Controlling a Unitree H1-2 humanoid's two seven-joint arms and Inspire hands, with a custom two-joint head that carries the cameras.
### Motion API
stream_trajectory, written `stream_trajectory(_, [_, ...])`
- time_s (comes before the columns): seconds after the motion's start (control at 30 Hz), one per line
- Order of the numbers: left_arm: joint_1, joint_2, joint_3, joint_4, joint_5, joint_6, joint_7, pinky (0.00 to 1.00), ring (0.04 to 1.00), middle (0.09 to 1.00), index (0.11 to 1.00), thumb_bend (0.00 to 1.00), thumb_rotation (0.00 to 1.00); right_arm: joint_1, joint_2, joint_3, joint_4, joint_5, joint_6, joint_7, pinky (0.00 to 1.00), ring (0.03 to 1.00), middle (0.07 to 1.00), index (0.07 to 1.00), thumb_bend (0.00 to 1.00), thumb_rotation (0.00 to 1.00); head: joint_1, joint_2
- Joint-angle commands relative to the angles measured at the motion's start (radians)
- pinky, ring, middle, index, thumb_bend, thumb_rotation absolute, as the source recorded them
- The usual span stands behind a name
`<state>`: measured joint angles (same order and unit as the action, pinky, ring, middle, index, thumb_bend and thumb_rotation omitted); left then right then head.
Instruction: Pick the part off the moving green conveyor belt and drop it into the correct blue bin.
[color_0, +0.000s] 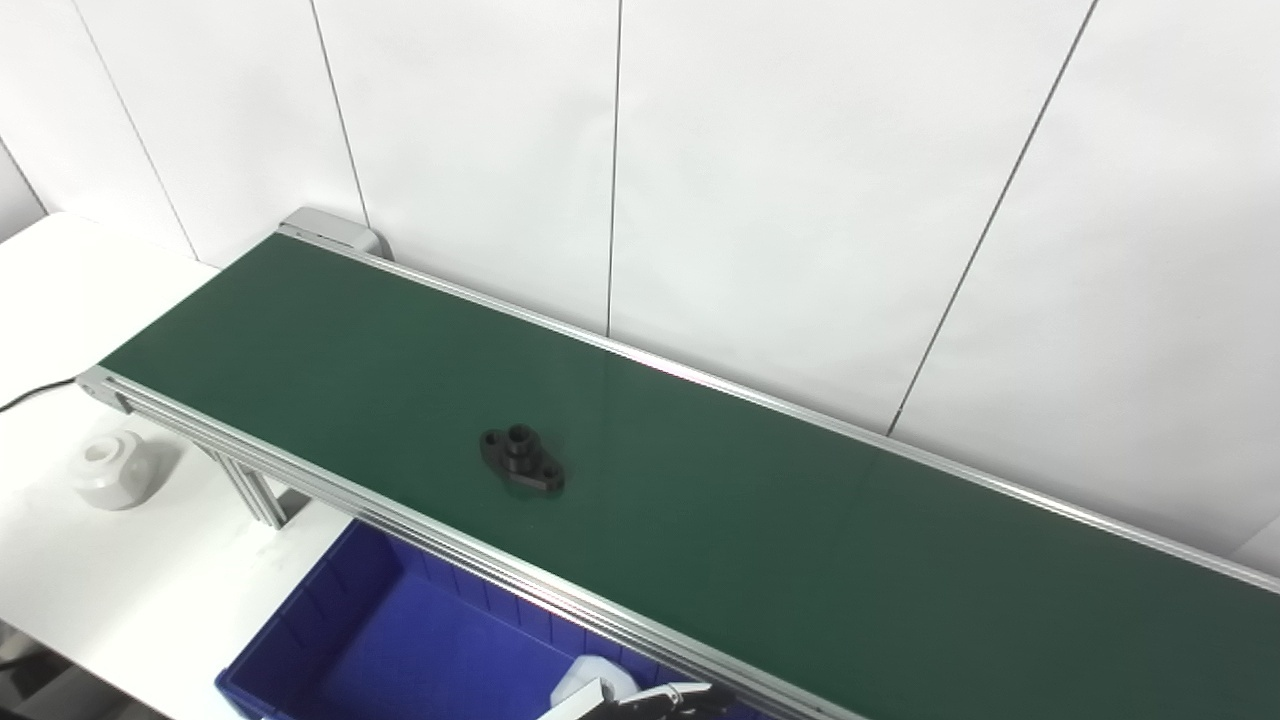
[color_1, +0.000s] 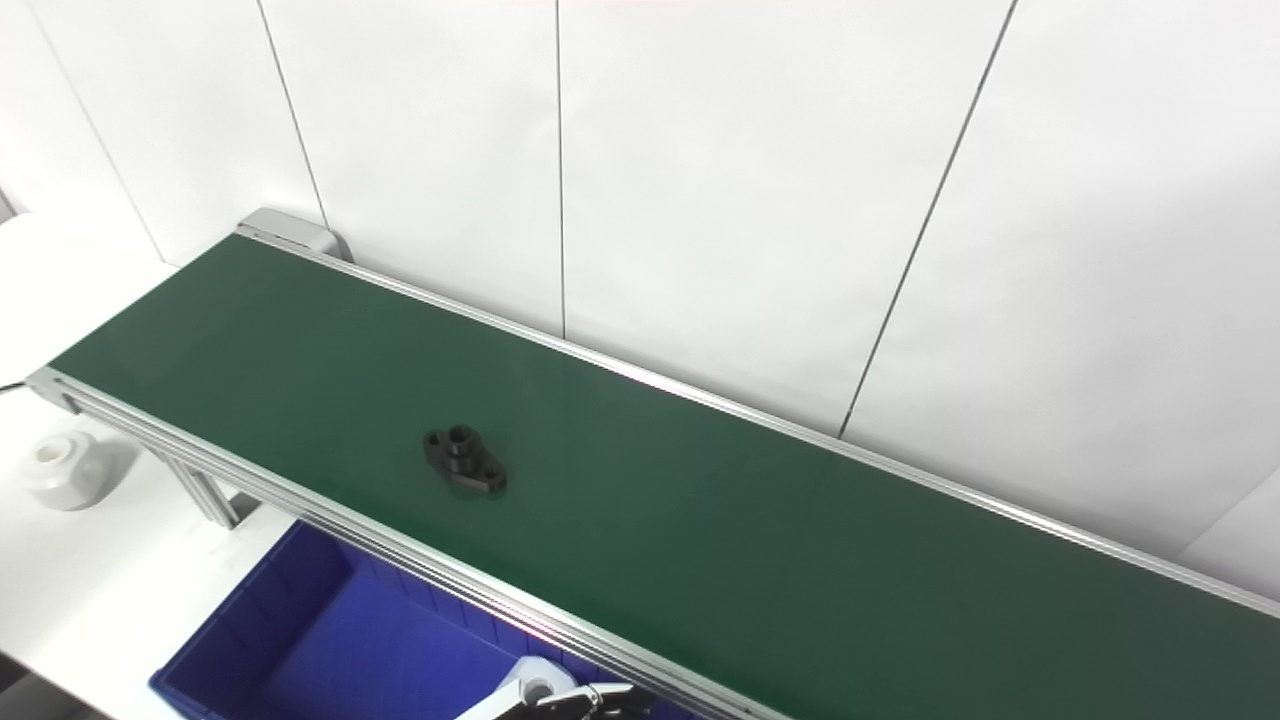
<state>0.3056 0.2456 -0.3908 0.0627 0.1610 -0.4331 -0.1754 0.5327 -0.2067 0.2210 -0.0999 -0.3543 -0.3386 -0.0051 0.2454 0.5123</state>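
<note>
A black flanged part (color_0: 522, 460) with a raised hub lies flat on the green conveyor belt (color_0: 760, 520), left of the belt's middle and near its front rail. Below that rail stands a blue bin (color_0: 400, 640) holding a white part (color_0: 592, 682). Only the fingers of my left hand (color_0: 660, 700) show at the bottom edge, stretched out over the bin beside the white part, apart from the black part and holding nothing I can see. My right hand is out of sight.
A white round part (color_0: 115, 468) sits on the white table (color_0: 130, 590) in front of the belt's left end. The belt's aluminium leg (color_0: 255, 495) stands between it and the bin. A white panelled wall (color_0: 800, 200) runs close behind the belt.
</note>
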Motion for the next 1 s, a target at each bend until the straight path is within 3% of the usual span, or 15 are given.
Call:
stream_trajectory(0.0, [-0.011,0.005,-0.003,-0.01,-0.014,-0.036,0.015,0.75,0.831,0.879,0.88,0.83,0.4,0.006,0.007,-0.007,-0.032,0.017,-0.047,-0.01,0.87,0.907,0.918,0.94,0.79,0.24,-0.018,0.009])
stream_trajectory(0.13, [-0.017,0.0,-0.012,-0.001,-0.019,-0.037,0.018,0.76,0.834,0.881,0.88,0.82,0.38,0.013,0.017,-0.024,-0.04,0.025,-0.069,-0.034,0.84,0.888,0.909,0.93,0.8,0.25,-0.038,0.018])
stream_trajectory(0.23, [-0.019,0.0,-0.014,-0.003,-0.021,-0.037,0.021,0.76,0.837,0.882,0.879,0.83,0.39,0.018,0.022,-0.033,-0.054,0.05,-0.107,-0.052,0.87,0.899,0.916,0.934,0.78,0.25,-0.103,0.042])
stream_trajectory(0.27, [-0.019,0.0,-0.013,-0.004,-0.026,-0.037,0.02,0.77,0.844,0.886,0.882,0.83,0.38,0.017,0.022,-0.034,-0.058,0.052,-0.12,-0.062,0.85,0.884,0.906,0.925,0.78,0.24,-0.103,0.042])
stream_trajectory(0.43, [-0.016,0.014,-0.001,-0.021,-0.04,-0.037,0.02,0.78,0.854,0.896,0.895,0.84,0.39,0.001,0.043,-0.053,-0.156,0.052,-0.113,-0.064,0.7,0.8,0.854,0.893,0.79,0.28,-0.249,0.101])
stream_trajectory(0.47, [-0.019,0.019,0.001,-0.025,-0.043,-0.037,0.018,0.78,0.855,0.897,0.898,0.84,0.39,-0.013,0.053,-0.058,-0.196,0.041,-0.092,-0.058,0.68,0.788,0.845,0.886,0.8,0.29,-0.298,0.139])
stream_trajectory(0.53, [-0.024,0.03,0.002,-0.036,-0.053,-0.036,0.009,0.72,0.82,0.891,0.914,0.84,0.4,-0.039,0.071,-0.065,-0.261,0.019,-0.044,-0.045,0.75,0.826,0.856,0.879,0.81,0.32,-0.342,0.165])
stream_trajectory(0.77, [-0.031,0.057,0.009,-0.072,-0.08,-0.036,-0.021,0.84,0.899,0.944,0.947,0.83,0.43,-0.192,0.11,-0.08,-0.416,-0.039,0.164,0.037,0.79,0.852,0.873,0.89,0.84,0.46,-0.446,0.247])
stream_trajectory(0.97, [-0.027,0.081,0.034,-0.107,-0.111,-0.036,-0.064,0.84,0.897,0.941,0.945,0.83,0.45,-0.383,0.092,-0.066,-0.495,-0.081,0.433,0.198,0.76,0.828,0.868,0.89,0.86,0.49,-0.491,0.31])
